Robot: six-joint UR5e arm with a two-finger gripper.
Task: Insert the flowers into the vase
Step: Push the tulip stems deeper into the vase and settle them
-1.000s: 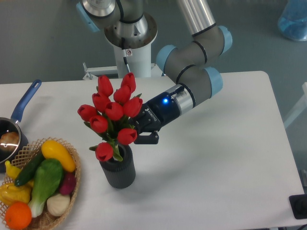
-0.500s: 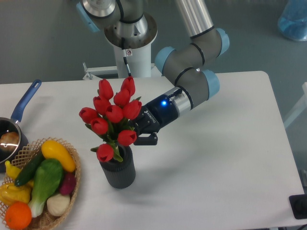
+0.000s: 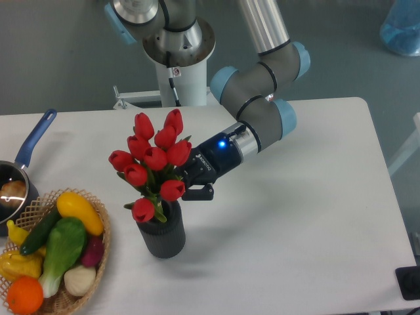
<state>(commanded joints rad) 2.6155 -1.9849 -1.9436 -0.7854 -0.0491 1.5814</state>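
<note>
A bunch of red tulips (image 3: 155, 157) with green stems stands in a dark grey ribbed vase (image 3: 161, 230) at the lower left of the white table (image 3: 289, 216). The stems enter the vase mouth and one bloom hangs over its left rim. My gripper (image 3: 191, 180) comes in from the right, just above the vase, and is shut on the tulip stems. The blooms hide part of its fingers.
A wicker basket (image 3: 100, 252) of vegetables and fruit sits at the lower left, close beside the vase. A blue-handled pot (image 3: 18, 172) lies at the left edge. The robot base (image 3: 178, 59) stands behind the table. A blue object (image 3: 401, 26) is at the top right.
The gripper and tulips have shifted slightly left and down, bringing the stems a little deeper into the vase. The arm's elbow moved left with them.
</note>
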